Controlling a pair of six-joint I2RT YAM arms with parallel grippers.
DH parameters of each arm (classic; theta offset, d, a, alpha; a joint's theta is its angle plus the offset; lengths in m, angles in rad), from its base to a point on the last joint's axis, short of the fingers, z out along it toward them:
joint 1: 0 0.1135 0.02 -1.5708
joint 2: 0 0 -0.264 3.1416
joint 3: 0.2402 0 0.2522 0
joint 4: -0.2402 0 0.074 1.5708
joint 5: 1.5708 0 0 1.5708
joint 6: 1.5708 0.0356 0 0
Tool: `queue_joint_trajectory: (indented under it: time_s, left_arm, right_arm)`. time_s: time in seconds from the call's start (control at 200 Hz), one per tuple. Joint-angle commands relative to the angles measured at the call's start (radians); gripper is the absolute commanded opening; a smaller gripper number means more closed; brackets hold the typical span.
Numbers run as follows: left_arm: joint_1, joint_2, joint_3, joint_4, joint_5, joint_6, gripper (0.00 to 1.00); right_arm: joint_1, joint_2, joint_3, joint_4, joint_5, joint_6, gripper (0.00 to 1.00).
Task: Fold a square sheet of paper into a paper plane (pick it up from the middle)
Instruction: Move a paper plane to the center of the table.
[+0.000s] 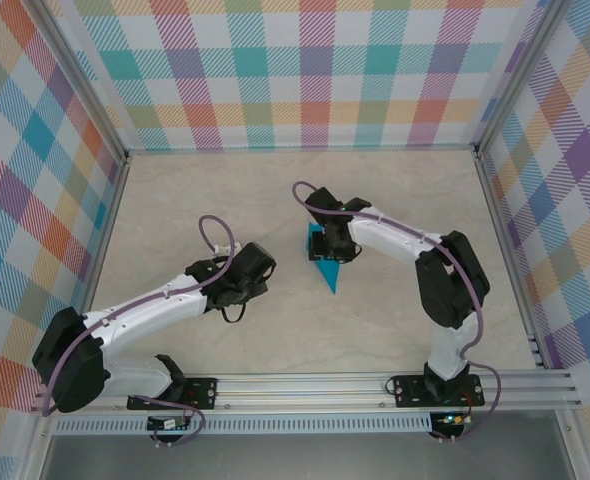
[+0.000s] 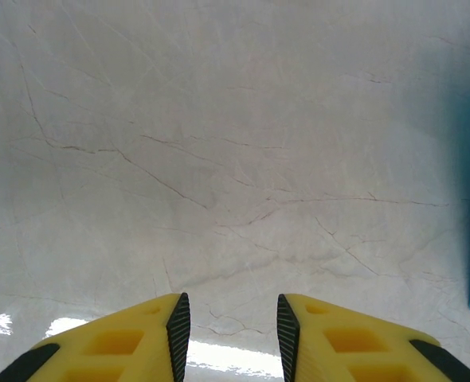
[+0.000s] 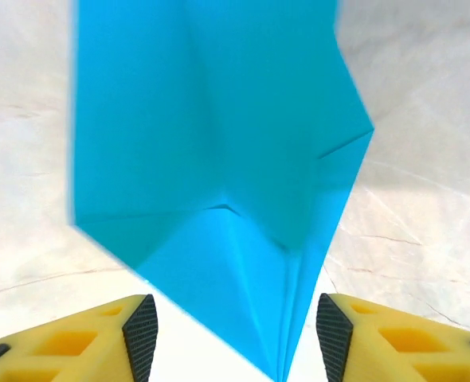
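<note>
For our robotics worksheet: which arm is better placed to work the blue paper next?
Probably right: the right gripper hangs open over the folded paper; the left gripper faces the table beside it.

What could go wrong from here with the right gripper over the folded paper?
The right gripper stands open astride the pointed end of the folded paper; closing here could crumple the flaps instead of sharpening a crease. The left gripper hovers over bare table beside the paper, so nothing pins it and it may slide.
</note>
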Motion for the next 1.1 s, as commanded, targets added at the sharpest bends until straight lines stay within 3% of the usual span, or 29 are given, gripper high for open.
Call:
queue_joint_trajectory:
  time_s: [0.0,0.195,0.295,0.435,0.595,0.875,1.095]
  left_arm:
    - [0.011,-0.02,0.034,-0.046,-0.038,0.024,0.36]
    - [0.016,-0.056,0.023,-0.06,-0.074,0.039,0.37]
    - [0.024,-0.071,0.013,-0.06,-0.076,0.037,0.38]
    - [0.029,-0.067,0.006,-0.042,-0.052,0.038,0.38]
    - [0.028,-0.066,0.0,-0.038,-0.033,0.034,0.37]
    - [0.028,-0.059,-0.014,-0.023,-0.022,0.033,0.37]
    - [0.031,-0.047,-0.015,-0.017,-0.015,0.034,0.38]
  right_arm:
    - [-0.005,-0.094,0.024,-0.062,0.058,-0.013,0.59]
    - [-0.044,-0.321,-0.08,-0.01,0.166,-0.058,0.62]
    - [-0.121,-0.383,-0.183,0.104,-0.034,-0.092,0.52]
    - [-0.152,-0.285,-0.24,0.222,-0.245,-0.114,0.51]
    - [-0.17,-0.154,-0.225,0.249,-0.257,-0.094,0.56]
    - [-0.173,-0.028,-0.223,0.287,-0.277,-0.105,0.55]
    - [-0.171,0.018,-0.237,0.344,-0.367,-0.119,0.51]
